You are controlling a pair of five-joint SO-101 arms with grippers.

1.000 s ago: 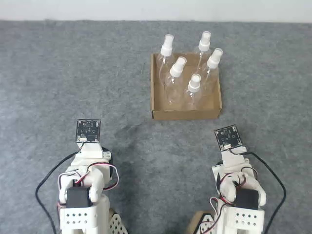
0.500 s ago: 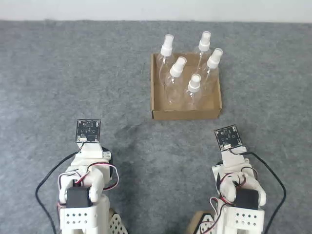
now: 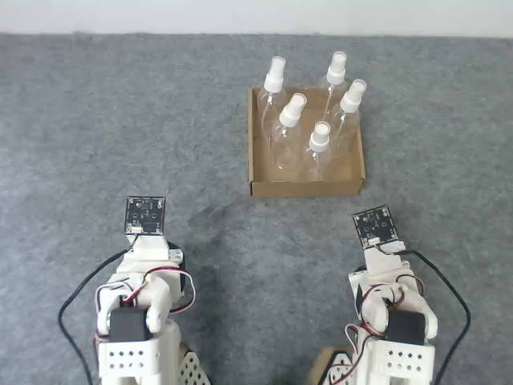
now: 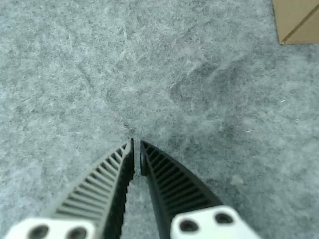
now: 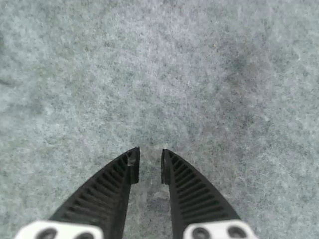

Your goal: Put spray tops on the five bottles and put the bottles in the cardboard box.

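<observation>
- Five bottles stand upright in the cardboard box (image 3: 304, 189): back-left bottle (image 3: 273, 96), back-right bottle (image 3: 333, 74), right bottle (image 3: 350, 104), middle bottle (image 3: 288, 128) and front bottle (image 3: 318, 152). They are packed close, some touching.
- Each wears a white spray top, so five tops, e.g. the front spray top (image 3: 320, 135). Whether each is screwed fully down probably can't be judged from the high view.
- Count: five bottles, five spray tops, one box, two arms.
- Handling, as a judgement: the bottles look like clear thin plastic and seem empty, so they should be light, a bit squashy at the body, smooth and easy to tip. The best hold is at the neck, just under the spray top, or low on the body with a gentle squeeze. The top itself is stiff but would turn or pop if pinched hard.
- The box looks light and open-topped, so a shove would likely slide it on the grey felt table (image 3: 120, 120).
- Left gripper (image 4: 136, 144): jaws all but closed with the tips nearly touching, holding nothing, over bare felt well short of the box.
- Right gripper (image 5: 149, 155): jaws a narrow gap apart, holding nothing, over bare felt.
- Left arm (image 3: 136, 297) and right arm (image 3: 393, 309) sit folded at the near edge, well apart from the box.
- Judged from the layout, the task looks complete.
</observation>
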